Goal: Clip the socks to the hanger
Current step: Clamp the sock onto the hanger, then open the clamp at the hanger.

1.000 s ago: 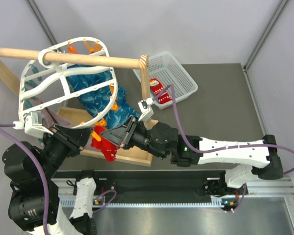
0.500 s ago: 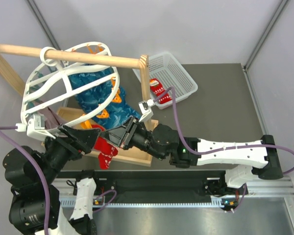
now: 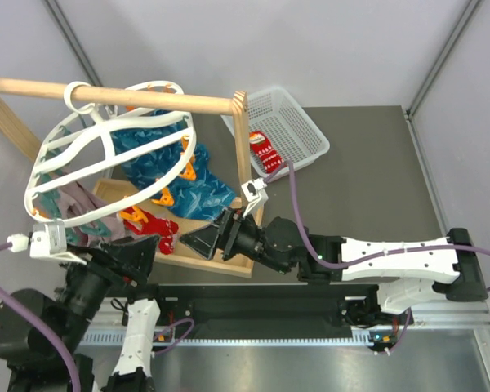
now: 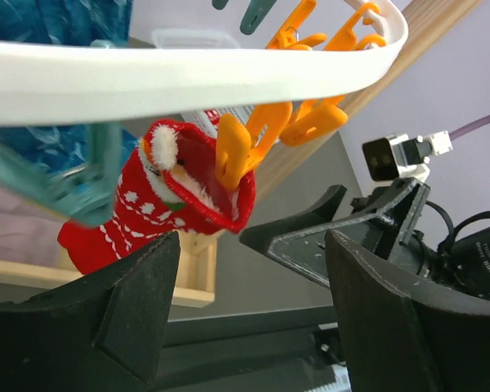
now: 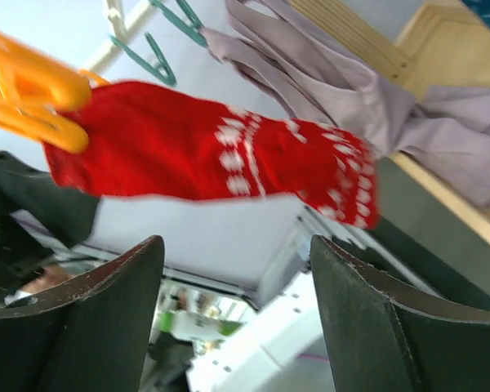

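1 clipped, 1 yet to fetch.
The red sock (image 4: 171, 196) hangs from an orange clip (image 4: 233, 151) on the hanger (image 4: 188, 69). The left end effector (image 4: 249, 269) and right end effector (image 5: 233, 261) gape empty below it. The next move likely calls for the right arm to reach the second sock (image 3: 265, 153) in the mesh basket (image 3: 310, 122).

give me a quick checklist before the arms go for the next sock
1. Is the clipped sock gripped by the orange clip on the hanger? Ok.
2. Does that clip bite firmly? Cannot tell.
3. Is the left gripper open, empty and off the sock? Ok.
4. Is the right gripper open and empty? Ok.
5. Does the hook sit over the wooden rail? Ok.
6. Does the second sock lie uncovered in the white basket? Ok.
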